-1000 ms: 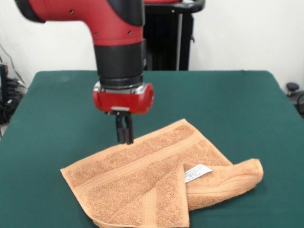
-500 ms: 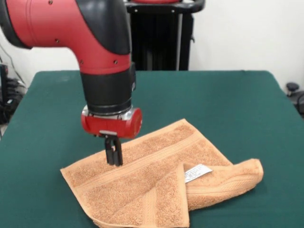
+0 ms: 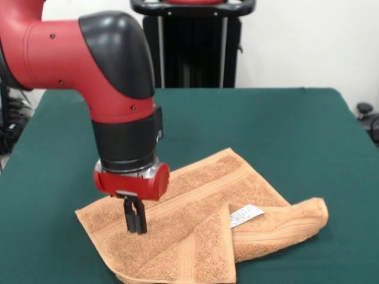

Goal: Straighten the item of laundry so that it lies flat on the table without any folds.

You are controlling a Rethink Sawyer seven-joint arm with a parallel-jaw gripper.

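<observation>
The item of laundry (image 3: 195, 219), an orange-tan terry towel, lies on the dark green table (image 3: 278, 130) near its front edge. Its right part is folded over, with a small white label (image 3: 246, 215) showing at the fold and a thick doubled end at the right (image 3: 296, 222). My gripper (image 3: 135, 228) points straight down over the towel's left part, its fingers close together and its tips at or just above the cloth. Nothing shows between the fingers.
A black stand (image 3: 192, 44) rises behind the table's far edge. Dark gear (image 3: 367, 115) sits off the table at the right, and cables (image 3: 9, 118) hang at the left. The arm's red and black body (image 3: 112, 89) fills the upper left.
The gripper has moved toward the camera and to the left, from the towel's far edge to over its left part, and has come lower. The towel has not moved.
</observation>
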